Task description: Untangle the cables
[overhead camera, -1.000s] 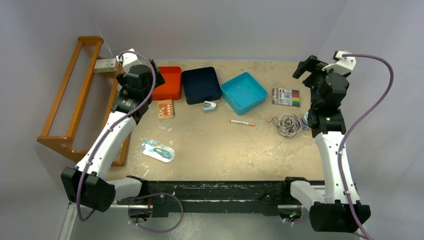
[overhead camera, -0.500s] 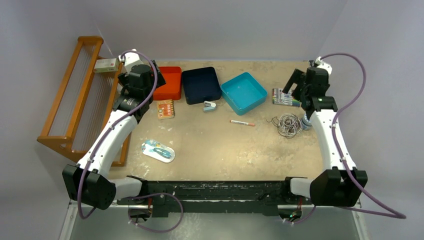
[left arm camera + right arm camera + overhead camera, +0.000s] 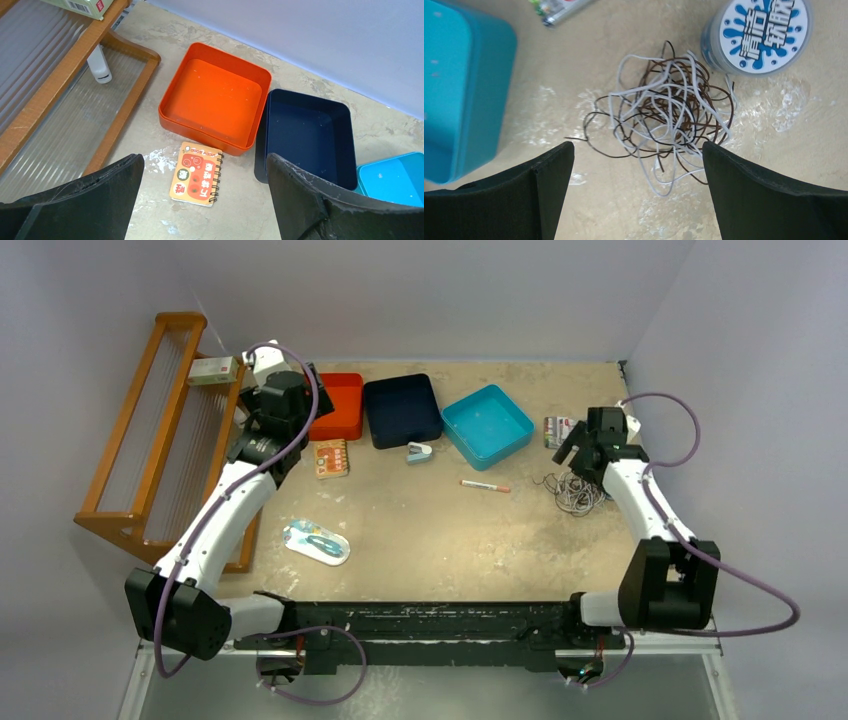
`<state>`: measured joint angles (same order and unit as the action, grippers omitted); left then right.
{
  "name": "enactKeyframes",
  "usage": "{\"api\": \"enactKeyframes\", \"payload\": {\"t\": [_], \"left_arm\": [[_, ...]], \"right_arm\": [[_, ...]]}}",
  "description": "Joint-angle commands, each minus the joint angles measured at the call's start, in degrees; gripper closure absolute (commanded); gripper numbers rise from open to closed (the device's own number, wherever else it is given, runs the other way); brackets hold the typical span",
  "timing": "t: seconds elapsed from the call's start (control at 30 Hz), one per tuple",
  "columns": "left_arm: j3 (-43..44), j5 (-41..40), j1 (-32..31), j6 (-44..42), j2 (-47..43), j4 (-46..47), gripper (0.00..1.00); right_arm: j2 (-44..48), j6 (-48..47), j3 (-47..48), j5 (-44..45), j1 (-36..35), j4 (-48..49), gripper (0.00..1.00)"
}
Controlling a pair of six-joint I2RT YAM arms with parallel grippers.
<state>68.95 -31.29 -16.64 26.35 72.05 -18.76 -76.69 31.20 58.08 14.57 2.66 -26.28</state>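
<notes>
The cables lie in one tangled heap of thin white-grey, dark brown and black wires on the table at the right. In the right wrist view the cables fill the middle, just ahead of my fingers. My right gripper hangs low over the heap's far side, open and empty; in its own view the right gripper has its jaws wide apart with table and some cable strands between them. My left gripper is open and empty at the far left, above the orange tray and a small notebook; its own view also shows the left gripper.
A round blue-and-white tub touches the heap's right side. A teal tray, a navy tray, a red-and-white pen, a marker pack and a wooden rack are around. A white-and-teal object lies front left.
My right arm has come down from a raised pose at the far right and now hangs low over the cable heap. The left arm has barely moved.
</notes>
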Motion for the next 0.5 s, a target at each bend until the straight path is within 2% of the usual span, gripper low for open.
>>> {"api": "enactKeyframes", "payload": {"t": [0.0, 0.2, 0.47], "left_arm": [[0.0, -0.2, -0.3, -0.9, -1.4, 1.9, 0.09], [-0.2, 0.1, -0.3, -1.0, -1.2, 2.0, 0.09], [-0.2, 0.7, -0.3, -1.0, -0.8, 2.3, 0.10]], "right_arm": [[-3.1, 1.8, -1.9, 6.5, 0.2, 1.4, 0.00], [-6.9, 0.8, -3.3, 9.0, 0.2, 3.6, 0.00], [-12.3, -1.6, -5.1, 5.3, 0.2, 10.4, 0.03]]}}
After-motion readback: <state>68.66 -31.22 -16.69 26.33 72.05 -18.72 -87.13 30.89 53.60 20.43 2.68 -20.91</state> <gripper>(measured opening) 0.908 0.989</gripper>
